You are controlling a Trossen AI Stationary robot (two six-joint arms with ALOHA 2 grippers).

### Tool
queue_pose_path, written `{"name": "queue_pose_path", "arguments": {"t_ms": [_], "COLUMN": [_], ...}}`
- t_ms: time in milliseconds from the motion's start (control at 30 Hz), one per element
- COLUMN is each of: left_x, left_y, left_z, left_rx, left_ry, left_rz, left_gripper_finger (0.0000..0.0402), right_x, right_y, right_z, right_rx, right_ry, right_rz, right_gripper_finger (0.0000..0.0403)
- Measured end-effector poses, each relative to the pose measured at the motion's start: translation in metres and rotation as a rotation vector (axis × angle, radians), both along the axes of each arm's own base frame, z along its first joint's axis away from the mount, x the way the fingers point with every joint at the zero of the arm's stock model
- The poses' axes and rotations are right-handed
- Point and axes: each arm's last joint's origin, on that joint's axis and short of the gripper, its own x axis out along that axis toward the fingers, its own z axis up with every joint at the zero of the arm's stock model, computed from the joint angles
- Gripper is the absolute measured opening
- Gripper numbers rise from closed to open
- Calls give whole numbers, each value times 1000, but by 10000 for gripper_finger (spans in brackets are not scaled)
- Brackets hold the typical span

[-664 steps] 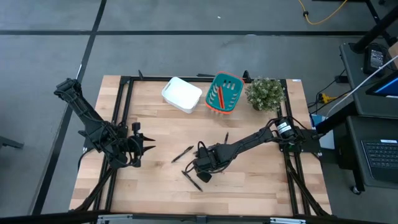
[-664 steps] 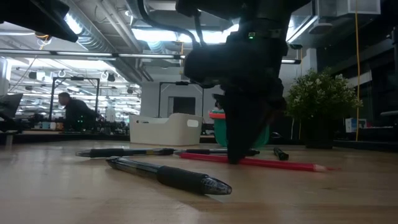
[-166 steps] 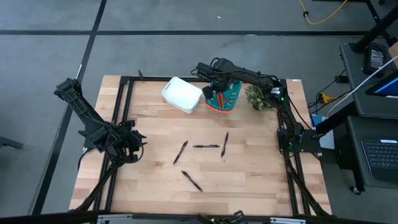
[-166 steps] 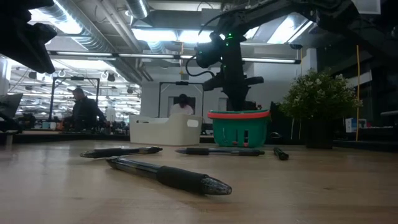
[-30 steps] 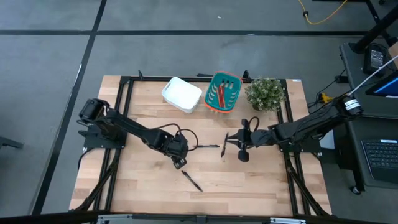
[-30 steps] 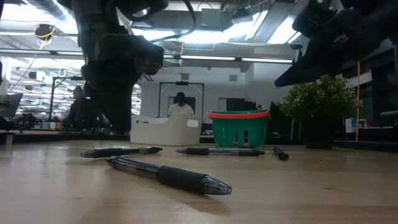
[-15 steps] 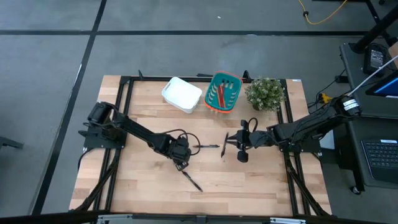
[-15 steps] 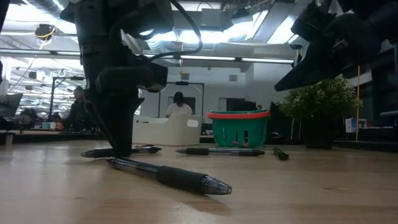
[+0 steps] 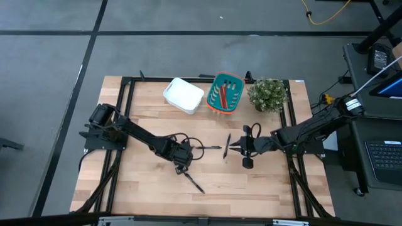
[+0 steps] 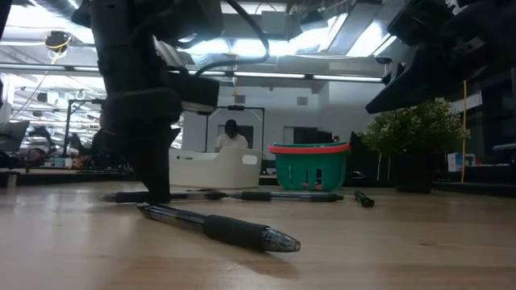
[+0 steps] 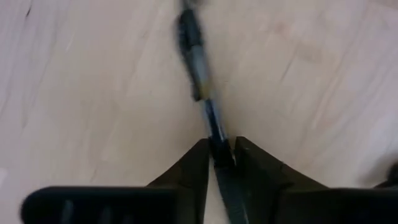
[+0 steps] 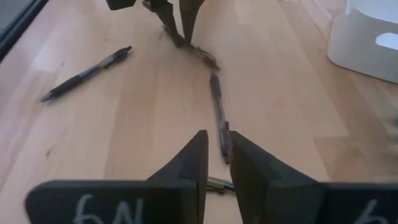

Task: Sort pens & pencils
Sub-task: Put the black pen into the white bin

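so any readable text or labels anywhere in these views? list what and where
A white label on the right arm in the high view, too small to read; pale handwritten marks on the right gripper, on its dark body at the right wrist view's lower edge, cut off and not legible as words.
Pens, white bin, green basket: no text visible.

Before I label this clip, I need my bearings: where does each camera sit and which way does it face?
High: overhead, straight down on both arms, the pens, white bin, green basket.
Low: table height, looking across at a pen, with the arms as dark shapes above.
Left wrist: past the left gripper, closing on a pen.
Right wrist: past the right gripper.
Right wrist and high share the left gripper.
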Motion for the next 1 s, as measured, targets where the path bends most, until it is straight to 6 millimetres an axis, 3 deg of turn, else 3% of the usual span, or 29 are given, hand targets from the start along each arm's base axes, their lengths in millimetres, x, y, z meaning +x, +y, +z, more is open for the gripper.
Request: {"name": "queue_pose_path", "arguments": {"t_ms": [167,567,1000], "left_x": [0,-9,-21], "left_y": [-3,-8,-4], "left_z": [0,15,76], "left_rx": [14,154,302], "left_ry": [0,-48,-260], "left_rz": [-38,-148,-167], "left_gripper_finger": [22,21,21], "right_x": [-1,-5,-8], "right_y": [3,12,20], "right_z": [0,0,0], "right_rx": [17,54,76], "right_ry": [-1,-2,-1], "right_rz": [5,15,42], "right_gripper_finger": [64,64,64]}}
